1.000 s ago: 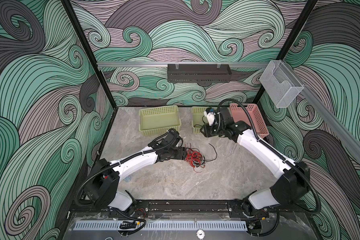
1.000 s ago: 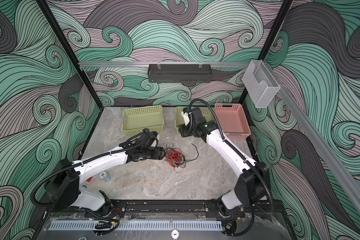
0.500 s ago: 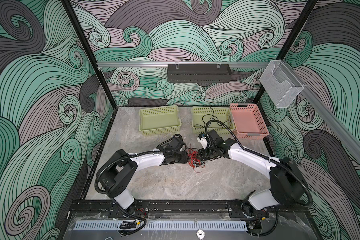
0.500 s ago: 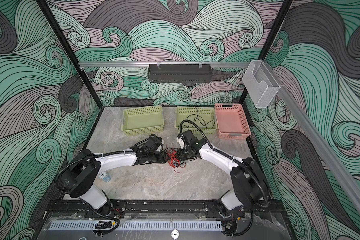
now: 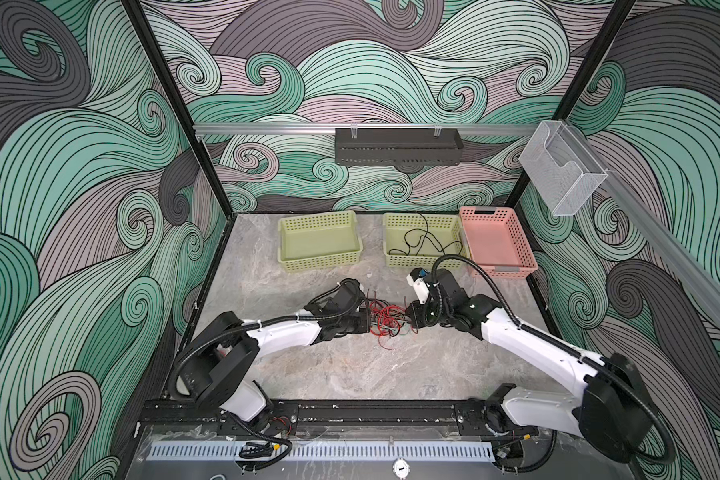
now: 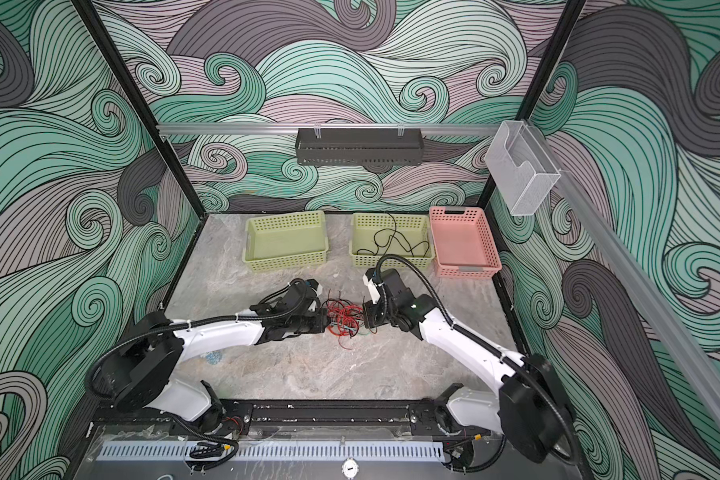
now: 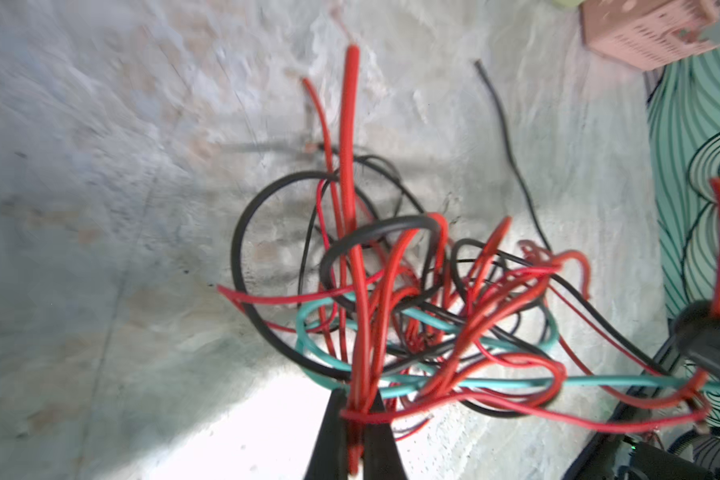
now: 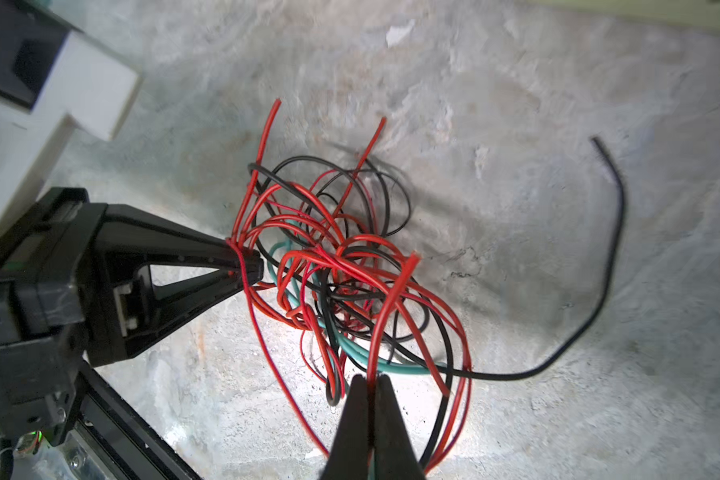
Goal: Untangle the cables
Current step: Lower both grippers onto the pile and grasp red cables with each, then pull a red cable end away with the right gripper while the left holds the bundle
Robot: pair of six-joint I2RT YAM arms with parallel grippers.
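At the centre of the grey marbled tabletop, in front of the baskets: a tangle of thin red, black and teal cables, in a loose heap between the two arms.

Left gripper: black jaws fully closed, pinching a bunch of several red strands at the left edge of the heap. The right wrist view shows the same pinch from the side; the red strands fan upward out of the tips.

Right gripper: jaws closed to a thin slit on one thick red wire, which rises from between the tips and ends in a cut end above the heap. A teal strand passes just behind the tips; cannot tell whether it is also caught.

One long black wire leaves the heap and curves away across bare table, its free end clear of everything.

Back row, well apart from the heap:
- pale green perforated plastic basket, left;
- second green perforated basket, middle, holding a single coiled black cable;
- pink perforated basket, touching the middle one on its right.
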